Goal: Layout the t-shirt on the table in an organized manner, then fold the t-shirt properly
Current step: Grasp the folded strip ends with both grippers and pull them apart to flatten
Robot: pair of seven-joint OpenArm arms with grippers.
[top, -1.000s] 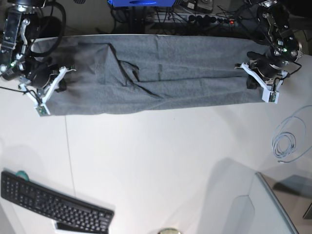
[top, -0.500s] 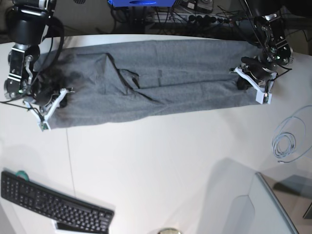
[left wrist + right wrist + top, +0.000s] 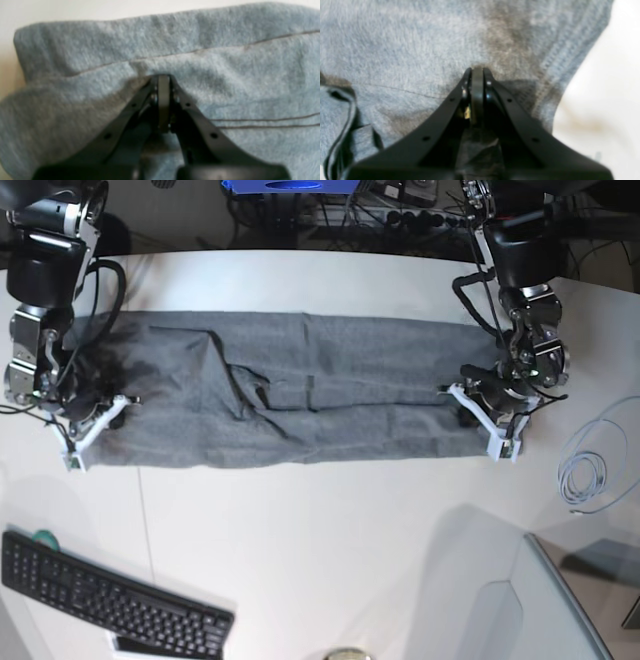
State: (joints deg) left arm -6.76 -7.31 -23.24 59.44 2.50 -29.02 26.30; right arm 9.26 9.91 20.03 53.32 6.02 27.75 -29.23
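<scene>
The heather-grey t-shirt (image 3: 330, 390) lies as a long folded band across the white table (image 3: 330, 550), slack between both arms. At its right end in the base view, my left gripper (image 3: 478, 415) is shut on the cloth. In the left wrist view the fingertips (image 3: 163, 77) meet in a pucker of the t-shirt (image 3: 225, 50) near stitched hem lines. My right gripper (image 3: 98, 425) is shut on the band's left end. The right wrist view shows its tips (image 3: 477, 70) closed into the t-shirt (image 3: 395, 37) beside a ribbed edge, with the table (image 3: 615, 75) showing at right.
A black keyboard (image 3: 110, 595) lies at the front left. A coiled pale cable (image 3: 585, 470) rests at the right edge. A grey-white box-like object (image 3: 540, 610) fills the front right corner. Cables and a power strip (image 3: 400, 215) run behind the table's far edge.
Both grippers have dragged the shirt band from the far table edge toward the front. The band looks shorter, as its two ends have come closer together.
</scene>
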